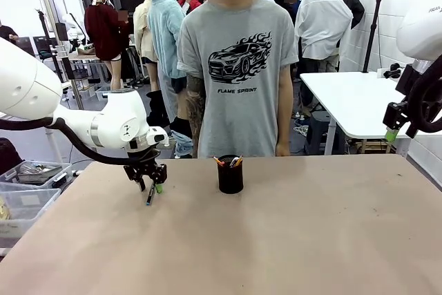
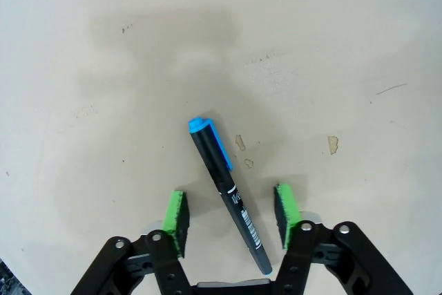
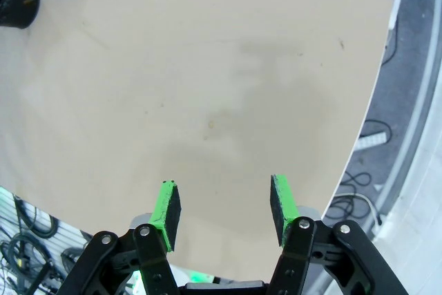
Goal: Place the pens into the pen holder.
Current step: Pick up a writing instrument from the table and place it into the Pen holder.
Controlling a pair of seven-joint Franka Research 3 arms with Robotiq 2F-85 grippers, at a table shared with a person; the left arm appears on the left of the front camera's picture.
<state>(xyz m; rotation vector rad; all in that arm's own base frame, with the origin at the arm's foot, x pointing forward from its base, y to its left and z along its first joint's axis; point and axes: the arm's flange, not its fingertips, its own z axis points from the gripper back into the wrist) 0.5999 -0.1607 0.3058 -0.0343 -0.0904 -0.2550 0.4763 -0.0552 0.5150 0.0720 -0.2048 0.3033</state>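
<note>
Beige counter (image 1: 290,240), bare and faintly scuffed, carries the items listed.

Item 1: my left gripper (image 2: 231,215), low over the counter's left side, jaws wide, green pads (image 2: 177,217) standing either side of a pen without touching it.

Item 2: dark pen (image 2: 228,195) with a blue cap, lying flat on the counter between those pads, cap end pointing away from my wrist.

Item 3: pen holder (image 1: 230,174), black, upright near the counter's middle on the far side, well apart from my left gripper; an orange pen (image 1: 219,162) and a pale one stick out of it.

Item 4: my right gripper (image 3: 222,211), raised above the right edge, jaws wide, nothing between them.

Item 5: a person in a grey printed T-shirt (image 1: 238,67), standing just behind the holder.
</note>
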